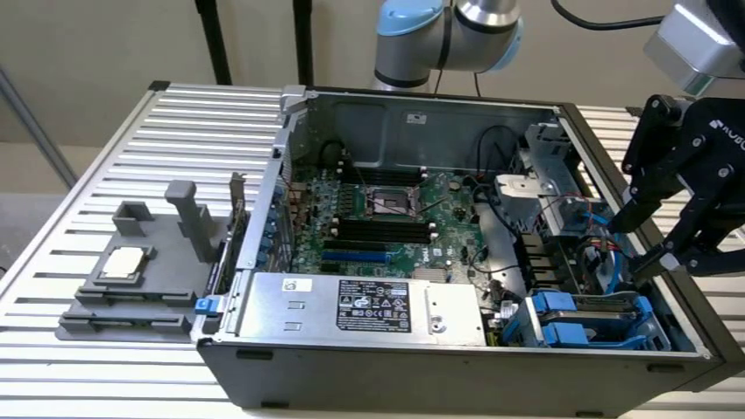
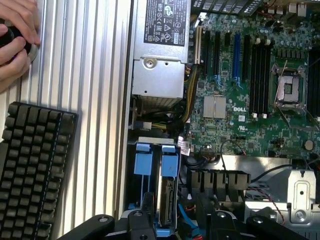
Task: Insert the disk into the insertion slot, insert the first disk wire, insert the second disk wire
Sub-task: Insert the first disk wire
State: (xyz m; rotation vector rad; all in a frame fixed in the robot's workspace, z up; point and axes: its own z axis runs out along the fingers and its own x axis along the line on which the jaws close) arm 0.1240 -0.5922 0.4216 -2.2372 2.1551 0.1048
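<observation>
— Looking across a slatted metal bench at an opened computer case. Finding the gripper how?
— Hanging partly open, gripping nothing, just above the insertion slot.
— And locating the disk?
— Sitting on edge inside that slot, long axis running along the case's near wall, blue handle end pointing toward the power supply.
— Judging the step?
— Seemingly working on the wiring; probably calling for a fine pinch on a thin plug, squared to the disk's far end.
</observation>
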